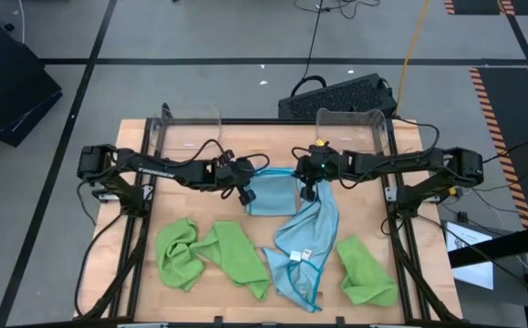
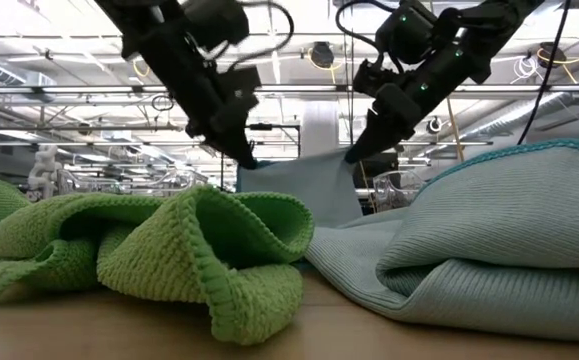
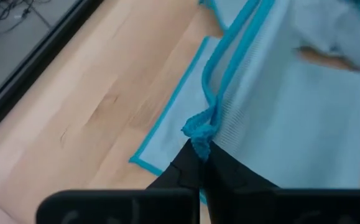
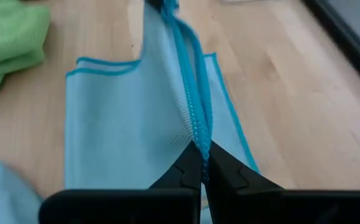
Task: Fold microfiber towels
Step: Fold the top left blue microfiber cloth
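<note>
While both arms reach inward over the middle of the wooden counter (image 1: 136, 273), each pincer is clamped on the same light blue towel (image 1: 273, 193). The left pincer (image 1: 246, 197) grips the towel's left upper corner; in the left wrist view its fingers (image 3: 195, 177) are pressed together on a bunched piece of the teal edging. The right pincer (image 1: 307, 193) grips the right upper corner, and the right wrist view shows its fingers (image 4: 195, 171) closed on the doubled teal hem. In the low view the cloth hangs stretched between the two pincers, raised off the counter, its lower part draping down behind the nearer cloths.

A second light blue towel (image 1: 305, 255) lies crumpled in front of the held one, running from below the right pincer toward the near edge of the counter. To its left sits a rumpled lime green towel (image 1: 213, 255), spread in two lumps. To its right, near the counter's front right corner, lies another lime green towel (image 1: 366, 273), loosely folded. Two clear plastic bins (image 1: 191, 128) stand at the far edge of the counter, one behind each arm.
</note>
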